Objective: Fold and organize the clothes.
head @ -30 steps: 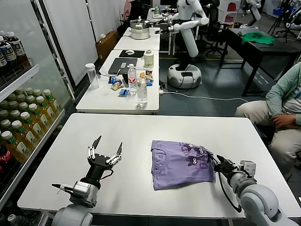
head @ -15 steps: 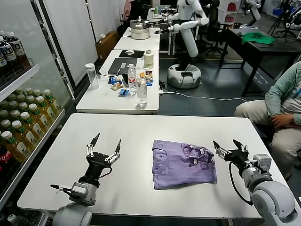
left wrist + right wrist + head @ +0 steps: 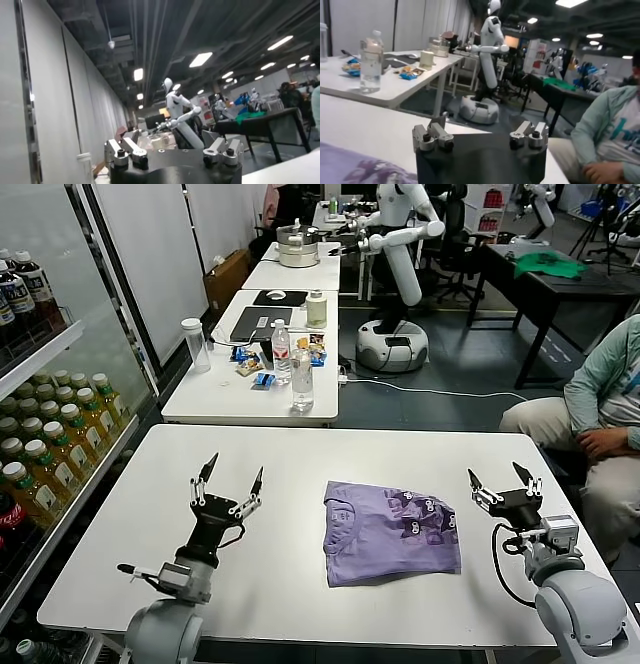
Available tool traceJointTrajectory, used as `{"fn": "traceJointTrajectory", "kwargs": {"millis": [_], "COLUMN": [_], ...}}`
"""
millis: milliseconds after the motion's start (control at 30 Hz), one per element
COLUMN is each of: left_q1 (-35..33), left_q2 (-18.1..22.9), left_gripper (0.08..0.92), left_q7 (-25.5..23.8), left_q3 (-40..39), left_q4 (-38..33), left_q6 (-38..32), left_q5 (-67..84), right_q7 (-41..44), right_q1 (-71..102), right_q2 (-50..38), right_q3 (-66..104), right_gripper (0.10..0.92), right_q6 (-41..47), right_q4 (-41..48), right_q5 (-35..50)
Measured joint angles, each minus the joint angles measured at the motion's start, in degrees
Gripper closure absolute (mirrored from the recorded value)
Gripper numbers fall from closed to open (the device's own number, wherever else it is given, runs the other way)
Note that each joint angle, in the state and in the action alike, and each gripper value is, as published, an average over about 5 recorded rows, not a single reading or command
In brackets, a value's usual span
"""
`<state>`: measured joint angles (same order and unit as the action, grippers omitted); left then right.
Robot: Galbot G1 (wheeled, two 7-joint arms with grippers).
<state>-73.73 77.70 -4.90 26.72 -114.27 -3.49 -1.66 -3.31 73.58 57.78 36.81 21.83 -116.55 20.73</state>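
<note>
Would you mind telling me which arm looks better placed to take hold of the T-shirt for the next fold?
Probably the right. The right gripper is open, raised just beyond the T-shirt's right edge. The left gripper, also open and raised, stands farther off, with bare table between it and the shirt.

one T-shirt (image 3: 391, 530), two grippers (image 3: 229, 481) (image 3: 506, 480)

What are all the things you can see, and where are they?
Lavender short-sleeved cotton T-shirt: one, purple with dark figures, folded on the near table.
Near white table: one, under the T-shirt.
Clear plastic water bottles: two, on the farther white table.
Bottled drinks: many, yellow-green, on the cooler shelves, robot's left.
White humanoid robot: one, in the background.
Seated person: one, teal top, robot's right.
Left gripper: open, raised beside the T-shirt.
Right gripper: open, raised beside it.
</note>
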Motion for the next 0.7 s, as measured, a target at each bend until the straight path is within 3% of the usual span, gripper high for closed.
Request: {"fn": "traceJointTrajectory", "kwargs": {"millis": [333,700], "left_q1": [5.22,6.44], "left_q2": [0.86,0.55], "left_gripper": [0.177,0.177], "left_q7": [0.12,0.96], "left_q3": [-0.07,1.03], "left_q4": [3.91,3.75], "left_q6": [0.16,2.56], "left_q5": [0.55,0.32], "right_q7": [1.80,2.35], "right_q1": [-0.29,-2.57], "right_q2": [0.47,0.53], "right_q3": [0.81,-0.74], "right_gripper": [0.203,0.203], "right_q6": [-4.41,-6.09], "right_q4": [3.59,5.34], "right_q5": [-4.51,-6.50]}}
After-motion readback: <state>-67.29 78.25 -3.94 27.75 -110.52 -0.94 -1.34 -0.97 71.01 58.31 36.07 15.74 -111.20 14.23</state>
